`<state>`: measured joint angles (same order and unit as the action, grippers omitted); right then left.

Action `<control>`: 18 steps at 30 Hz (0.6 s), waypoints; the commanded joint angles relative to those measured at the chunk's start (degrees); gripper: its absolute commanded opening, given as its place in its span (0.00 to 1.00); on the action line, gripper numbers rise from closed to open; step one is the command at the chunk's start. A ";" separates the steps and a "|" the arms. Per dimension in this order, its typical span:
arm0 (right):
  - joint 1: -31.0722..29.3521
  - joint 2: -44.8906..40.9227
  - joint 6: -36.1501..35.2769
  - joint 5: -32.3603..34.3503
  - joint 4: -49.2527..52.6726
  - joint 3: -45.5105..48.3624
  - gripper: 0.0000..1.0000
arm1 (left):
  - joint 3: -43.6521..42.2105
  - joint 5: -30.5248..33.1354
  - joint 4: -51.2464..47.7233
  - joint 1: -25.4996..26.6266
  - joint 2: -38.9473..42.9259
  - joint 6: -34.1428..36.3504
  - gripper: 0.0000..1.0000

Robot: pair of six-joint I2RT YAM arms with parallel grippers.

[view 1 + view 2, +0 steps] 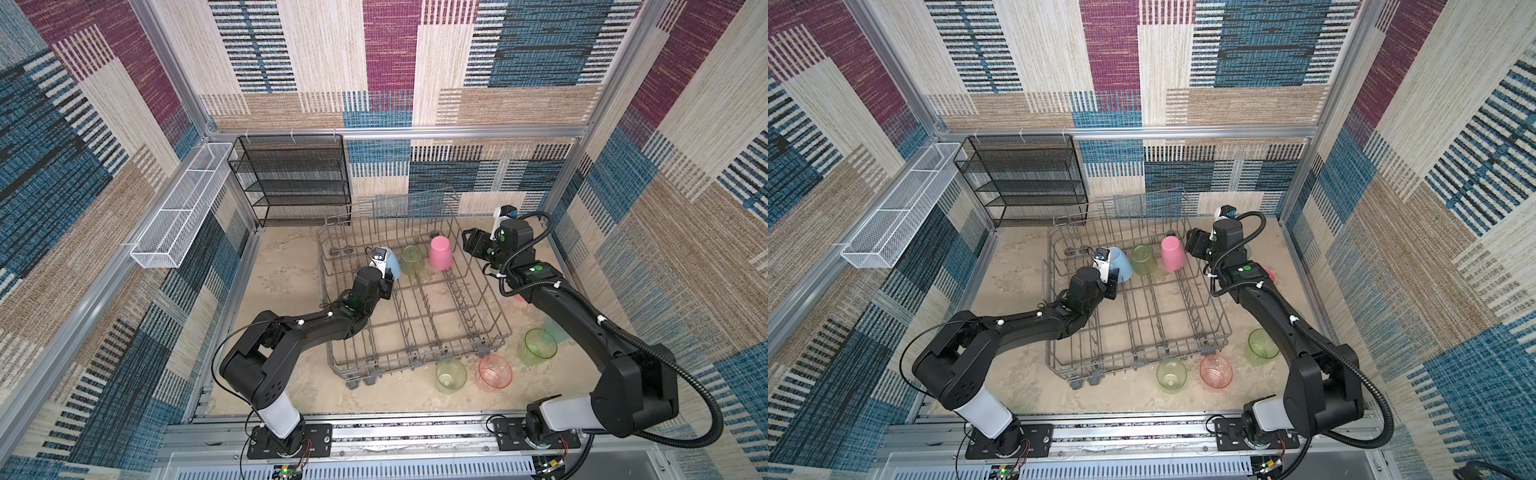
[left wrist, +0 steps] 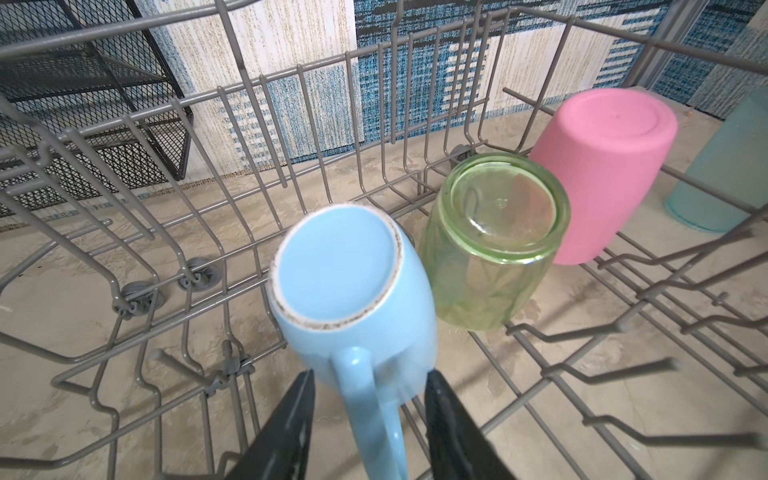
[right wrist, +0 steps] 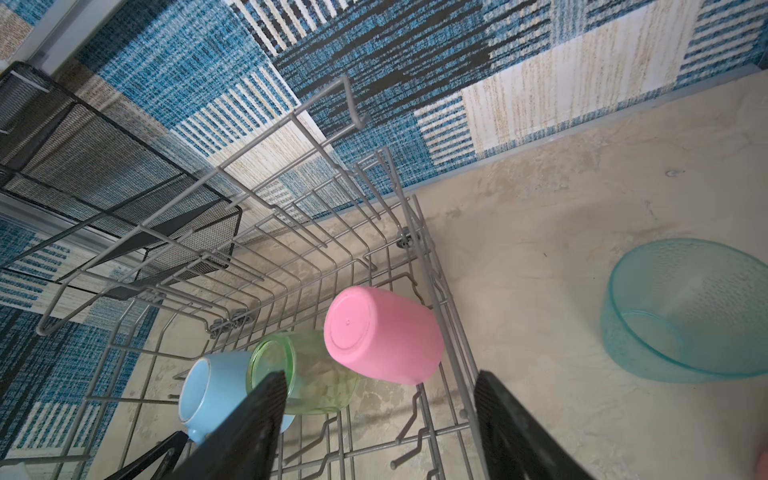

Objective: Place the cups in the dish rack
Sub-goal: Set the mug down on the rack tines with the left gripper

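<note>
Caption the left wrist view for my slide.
Open left tool straddles blue mug handle; green cup and pink cup alongside, upturned in dish rack.

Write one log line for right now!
rack: blue mug, green cup, pink cup upside down | left gripper: open around mug handle | right gripper: open, empty

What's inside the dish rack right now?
In the dish rack, three cups sit upside down along the far side: blue mug, green cup, pink cup. The left arm hides part of its floor.
</note>
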<state>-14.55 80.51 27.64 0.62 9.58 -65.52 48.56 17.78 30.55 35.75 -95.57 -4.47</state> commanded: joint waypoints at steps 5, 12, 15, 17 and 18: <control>2.21 1.31 1.50 1.57 7.18 -4.89 0.79 | 0.39 -0.93 -1.48 0.01 3.08 -2.32 0.71; 5.15 5.25 2.36 2.03 13.25 -9.95 0.81 | 1.57 -3.91 -6.85 0.01 6.91 -6.23 0.93; 5.90 7.94 3.35 3.77 16.90 -12.70 0.81 | 3.05 -5.49 -10.66 0.07 8.18 -8.53 1.00; 6.90 9.22 3.79 3.95 17.98 -13.86 0.80 | 3.85 -6.55 -13.04 0.05 9.05 -10.18 1.00; 7.43 9.84 4.15 4.01 18.46 -14.38 0.80 | 3.94 -7.12 -13.87 0.10 9.53 -10.90 0.99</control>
<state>-7.99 89.25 30.22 3.09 25.04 -78.63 51.72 13.04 20.99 35.75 -87.05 -11.38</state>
